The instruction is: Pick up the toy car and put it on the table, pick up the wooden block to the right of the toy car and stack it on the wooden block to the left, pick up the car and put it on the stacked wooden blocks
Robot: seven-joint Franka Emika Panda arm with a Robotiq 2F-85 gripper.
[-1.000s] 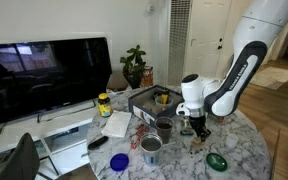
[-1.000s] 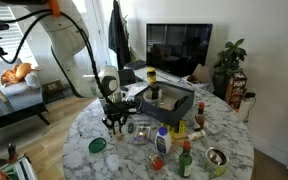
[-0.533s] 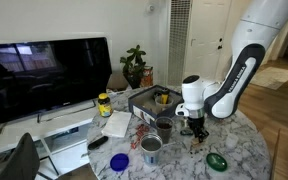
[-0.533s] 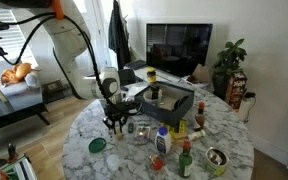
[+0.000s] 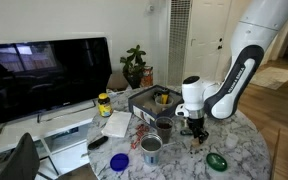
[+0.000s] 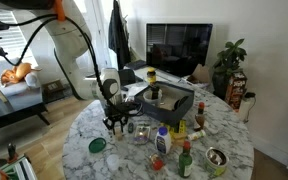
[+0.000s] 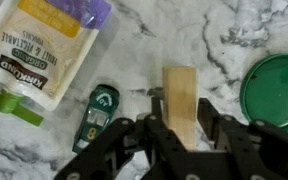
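Seen from above in the wrist view, a pale wooden block [image 7: 180,98] lies flat on the white, grey-veined marble table [image 7: 134,40]. Its long axis runs up and down the picture, with 1 short end pointing away from the camera and the other end reaching in between the gripper's black fingers [image 7: 160,134]. The gripper [image 7: 185,135] straddles that near end with 1 finger on each long side and close against the wood. I cannot tell whether the pads are actually pressing it or just beside it. To the left of the block, apart from it, lies a small dark green item with a round pale emblem [image 7: 96,112], possibly the toy car. Its long axis is tilted slightly from the block's. Further left is a yellow food pouch [image 7: 39,50] with a purple top edge and a green cap. A round green lid [image 7: 279,92] sits to the right of the block, not touching it. In both exterior views the arm bends down over the cluttered round table [image 5: 184,162] [image 6: 236,132], with the gripper [image 5: 197,131] [image 6: 115,123] low at the tabletop. The block is small but can be made out there.
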